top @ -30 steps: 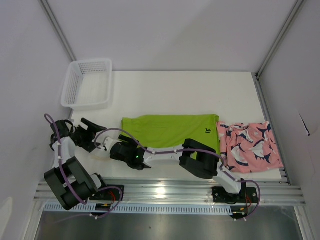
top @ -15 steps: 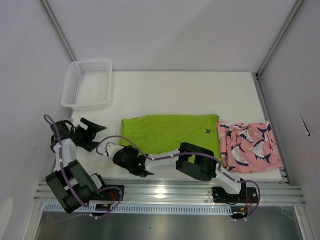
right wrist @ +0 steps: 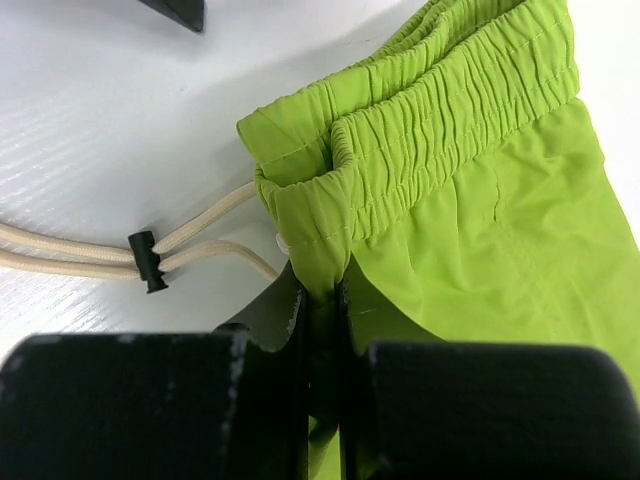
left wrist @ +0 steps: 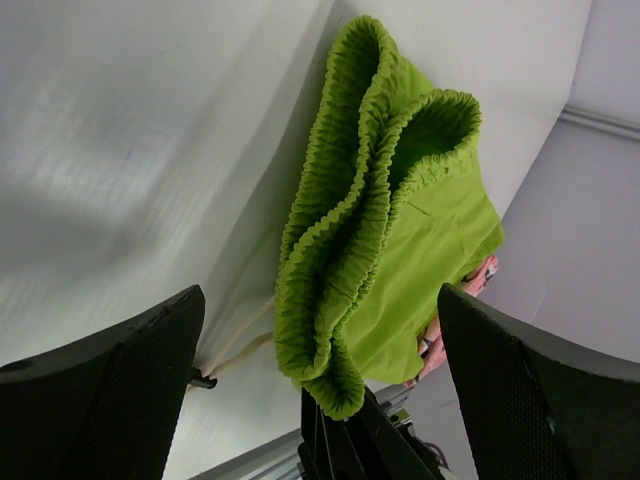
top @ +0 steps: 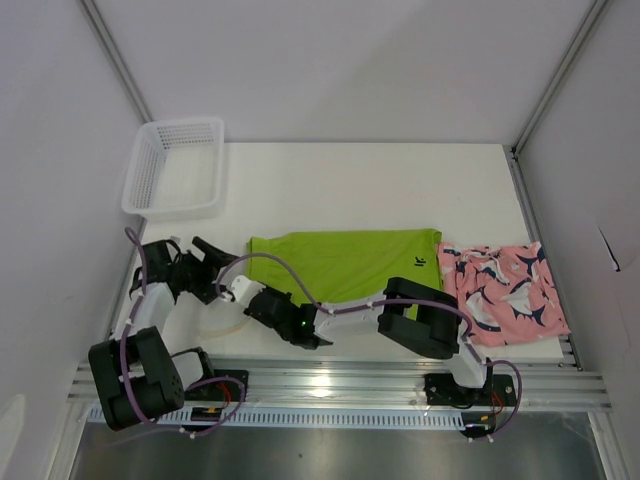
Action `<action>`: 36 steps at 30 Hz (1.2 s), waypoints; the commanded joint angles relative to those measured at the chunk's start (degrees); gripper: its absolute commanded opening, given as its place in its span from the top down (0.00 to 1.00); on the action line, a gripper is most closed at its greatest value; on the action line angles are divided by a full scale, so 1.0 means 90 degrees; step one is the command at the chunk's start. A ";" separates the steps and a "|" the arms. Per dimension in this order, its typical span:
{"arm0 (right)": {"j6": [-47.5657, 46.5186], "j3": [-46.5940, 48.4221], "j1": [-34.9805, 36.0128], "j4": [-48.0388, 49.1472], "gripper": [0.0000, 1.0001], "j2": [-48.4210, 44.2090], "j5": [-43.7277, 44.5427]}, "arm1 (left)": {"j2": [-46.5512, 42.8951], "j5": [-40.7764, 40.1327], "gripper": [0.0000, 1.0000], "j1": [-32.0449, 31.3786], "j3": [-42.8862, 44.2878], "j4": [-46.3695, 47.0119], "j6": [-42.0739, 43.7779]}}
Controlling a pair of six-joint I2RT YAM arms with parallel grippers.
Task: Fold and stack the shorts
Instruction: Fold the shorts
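The lime green shorts [top: 340,262] lie flat mid-table, waistband to the left. My right gripper [top: 256,293] is shut on the near corner of that waistband [right wrist: 320,270], the fabric pinched between its fingers. My left gripper [top: 213,270] stands wide open just left of the waistband; in the left wrist view the bunched waistband [left wrist: 380,210] lies ahead between the spread fingers [left wrist: 110,390], not touched by them. The pink fish-print shorts [top: 505,290] lie crumpled at the right, against the green pair's leg end.
A cream drawstring [right wrist: 80,255] with a black toggle [right wrist: 147,262] trails from the waistband towards the table's near edge. A white mesh basket [top: 175,165] stands at the back left. The right arm reaches across the front of the table.
My right gripper has shut on the green waistband corner. The left gripper has moved right, closer to the waistband. Both pairs of shorts have shifted slightly right.
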 commanded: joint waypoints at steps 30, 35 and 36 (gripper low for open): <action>0.0440 -0.0422 -0.0117 0.0888 1.00 -0.0741 -0.0914 | 0.1537 -0.0451 0.37 -0.1341 -0.0381 0.3567 -0.1845; 0.0420 -0.0325 -0.0108 0.0849 1.00 -0.0702 -0.1012 | 0.1860 -0.0401 0.37 -0.1459 -0.0312 0.3782 -0.1874; 0.0420 -0.0305 -0.0108 0.0830 1.00 -0.0692 -0.1022 | 0.1899 -0.0392 0.37 -0.1498 -0.0312 0.3801 -0.1855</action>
